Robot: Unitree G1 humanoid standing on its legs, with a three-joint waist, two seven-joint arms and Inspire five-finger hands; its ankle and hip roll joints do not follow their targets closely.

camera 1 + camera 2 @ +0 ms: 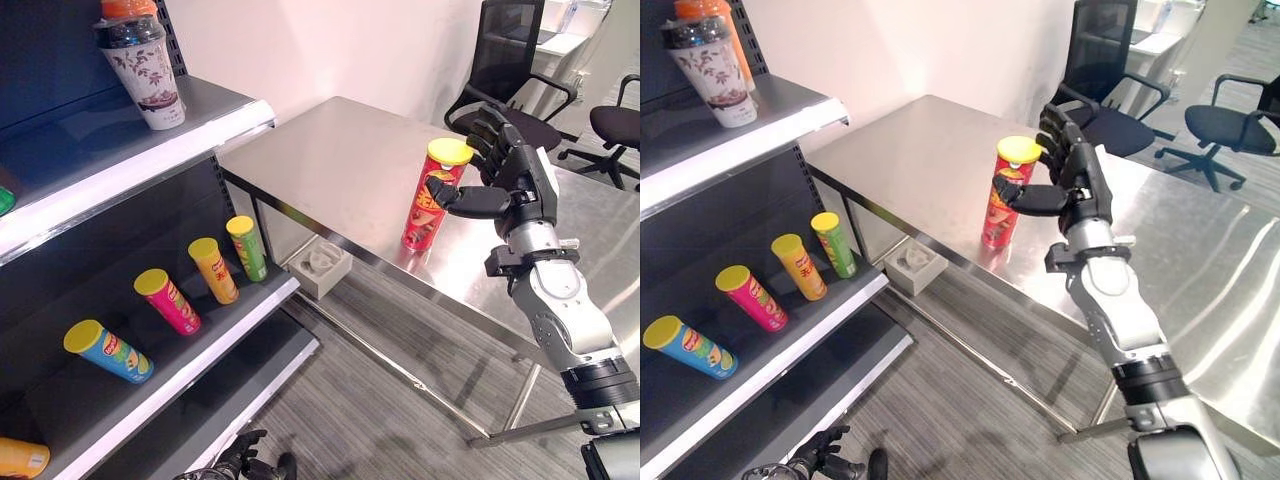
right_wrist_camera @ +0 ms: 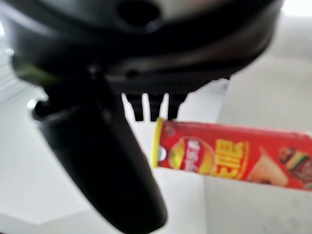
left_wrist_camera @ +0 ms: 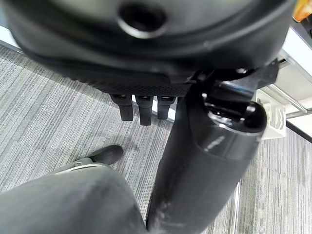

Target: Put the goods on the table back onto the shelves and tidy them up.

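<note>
A red chip can (image 1: 424, 226) with a yellow lid stands upright on the steel table (image 1: 330, 150), close to its front edge. My right hand (image 1: 520, 175) is open at the can's right side, level with its upper half. The thumb (image 2: 102, 161) reaches across the can's front and the straight fingers (image 2: 151, 109) stand behind it; I cannot tell whether they touch it. In the right wrist view the can (image 2: 234, 156) lies past the fingertips. My left hand (image 1: 243, 458) hangs low by the floor with relaxed fingers (image 3: 141, 107), holding nothing.
On the left, the middle shelf (image 1: 215, 335) carries green (image 1: 247, 247), orange (image 1: 214, 270), pink (image 1: 167, 300) and blue (image 1: 108, 350) chip cans standing upright. A patterned cup (image 1: 145, 65) stands on the upper shelf. A grey block (image 1: 320, 265) sits under the table. Office chairs (image 1: 510, 70) stand behind.
</note>
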